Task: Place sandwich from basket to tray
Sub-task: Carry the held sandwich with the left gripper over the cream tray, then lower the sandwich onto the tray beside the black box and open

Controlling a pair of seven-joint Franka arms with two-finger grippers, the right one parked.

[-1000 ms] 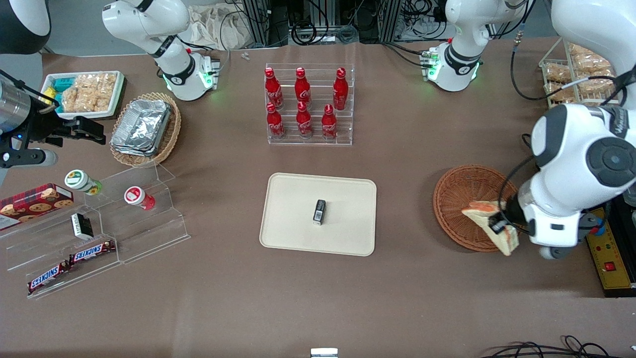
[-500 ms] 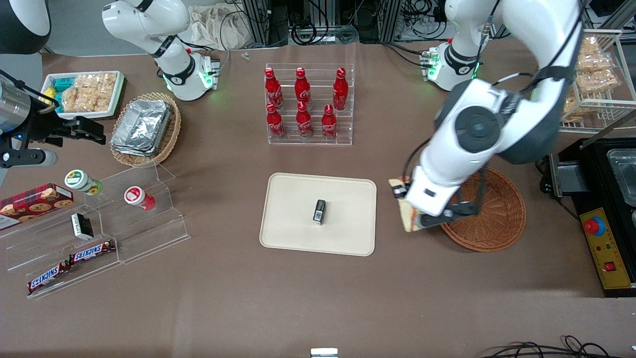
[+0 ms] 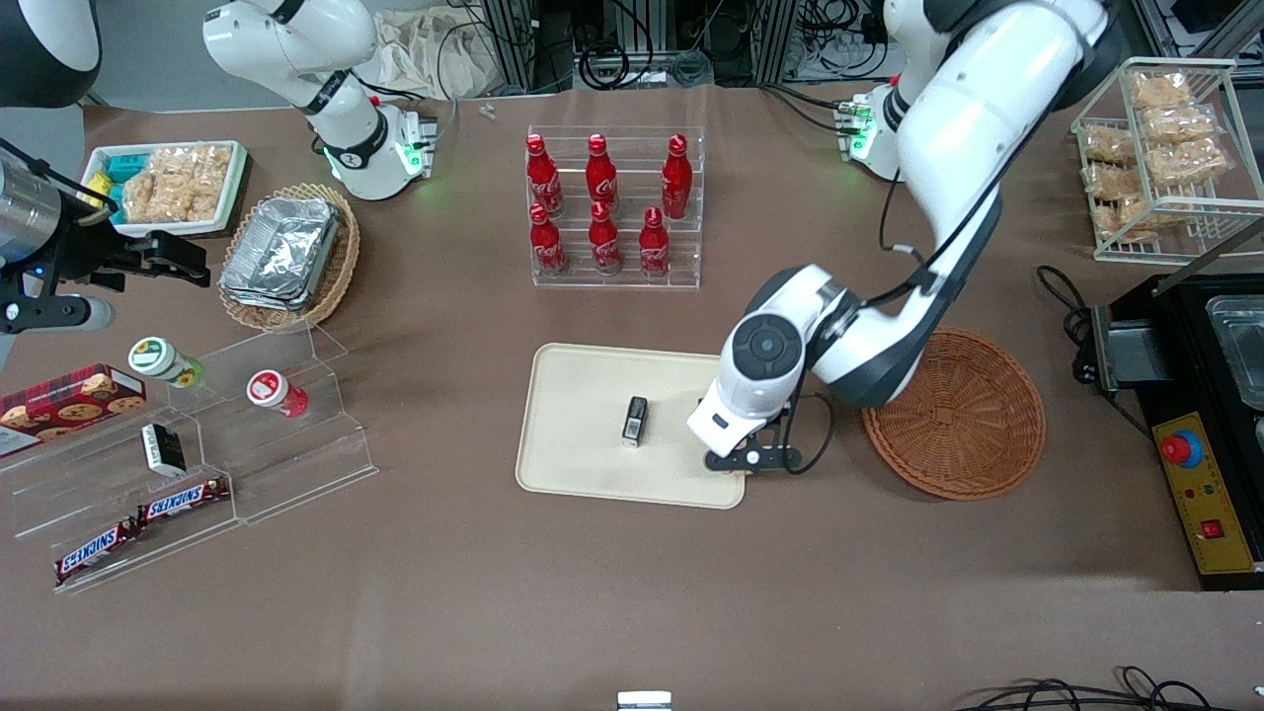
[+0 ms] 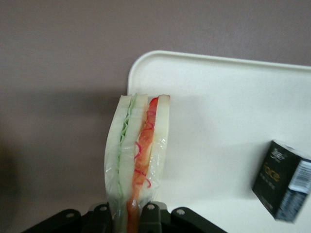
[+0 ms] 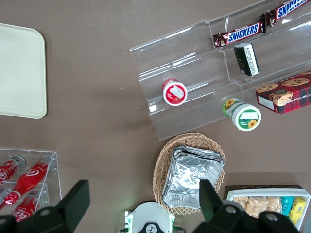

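My left gripper (image 3: 739, 457) hangs over the corner of the cream-beige tray (image 3: 583, 464) that is nearest the front camera and the basket. It is shut on the sandwich (image 4: 138, 155), a clear-wrapped wedge of pale bread with green and orange-red filling, held edge-on over the tray's rim (image 4: 146, 60). In the front view the arm hides the sandwich. The reddish-brown wicker basket (image 3: 963, 415) lies beside the tray toward the working arm's end, with nothing in it. In the wrist view the gripper (image 4: 129, 216) clamps the sandwich's lower end.
A small black box (image 3: 635, 421) stands on the tray's middle, also in the wrist view (image 4: 284, 187). A clear rack of red bottles (image 3: 612, 207) stands farther from the camera. A stepped acrylic shelf with snacks (image 3: 197, 434) and a tan basket of foil containers (image 3: 286, 257) lie toward the parked arm's end.
My gripper has carried the sandwich from over the basket, across the gap, to over the tray's near corner. The basket now shows uncovered.
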